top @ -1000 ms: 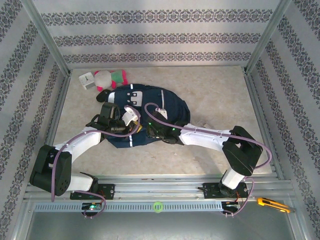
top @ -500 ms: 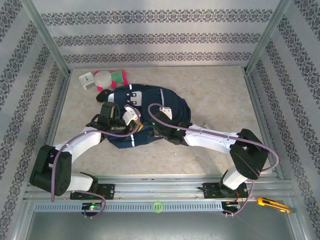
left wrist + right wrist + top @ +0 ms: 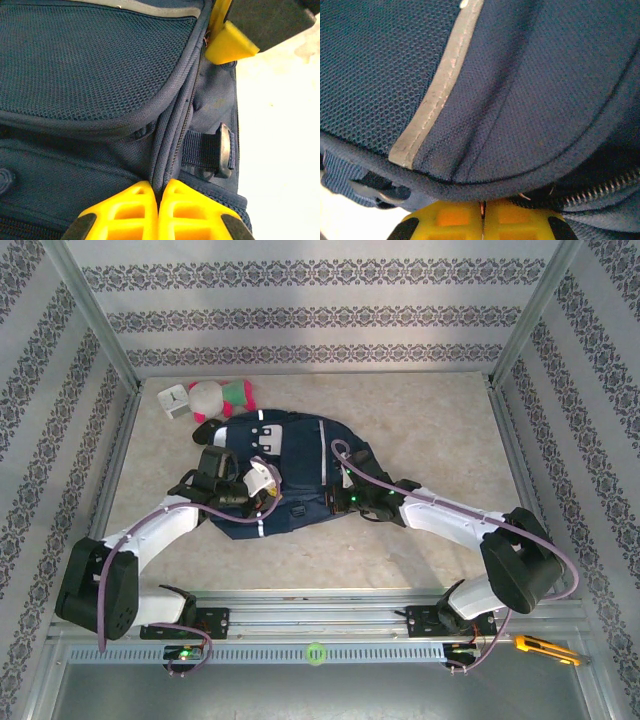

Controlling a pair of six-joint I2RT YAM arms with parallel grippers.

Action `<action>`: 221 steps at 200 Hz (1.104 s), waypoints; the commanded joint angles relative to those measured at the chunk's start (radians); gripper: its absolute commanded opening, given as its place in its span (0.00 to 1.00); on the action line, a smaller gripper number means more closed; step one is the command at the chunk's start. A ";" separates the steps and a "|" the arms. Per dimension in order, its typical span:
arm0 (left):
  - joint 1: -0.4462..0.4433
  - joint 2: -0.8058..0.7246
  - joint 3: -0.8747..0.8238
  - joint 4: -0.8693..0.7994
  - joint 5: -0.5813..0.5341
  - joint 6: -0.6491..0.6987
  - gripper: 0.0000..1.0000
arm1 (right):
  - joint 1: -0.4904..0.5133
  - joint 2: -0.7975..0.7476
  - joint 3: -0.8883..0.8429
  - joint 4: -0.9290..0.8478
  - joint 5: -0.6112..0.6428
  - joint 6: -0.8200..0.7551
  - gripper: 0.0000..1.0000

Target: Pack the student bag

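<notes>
Right claw point(image 3: 483, 212) swung rightward, stretching student bag point(image 3: 295, 450); it + left claw point(image 3: 158, 197) clamp bag's near hem; bag axis L-R, lying beyond both.

My left arm point(image 3: 165, 528) and right arm point(image 3: 450, 520) look alike: smooth white link shells between bulky black joint housings, on black bases point(image 3: 212, 620) at the near edge of the table point(image 3: 440, 420). A thin purple cable point(image 3: 352, 453) loops along each. A small green light point(image 3: 352, 502) glows on the right wrist. The left gripper point(image 3: 157, 189) and right gripper point(image 3: 483, 206) have bright yellow moulded fingers point(image 3: 131, 210) with hollow pockets and black backing.
</notes>
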 commanded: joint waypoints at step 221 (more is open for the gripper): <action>0.062 -0.137 -0.173 0.054 -0.718 -1.150 0.58 | 0.280 0.030 0.073 -0.074 -0.157 0.085 0.00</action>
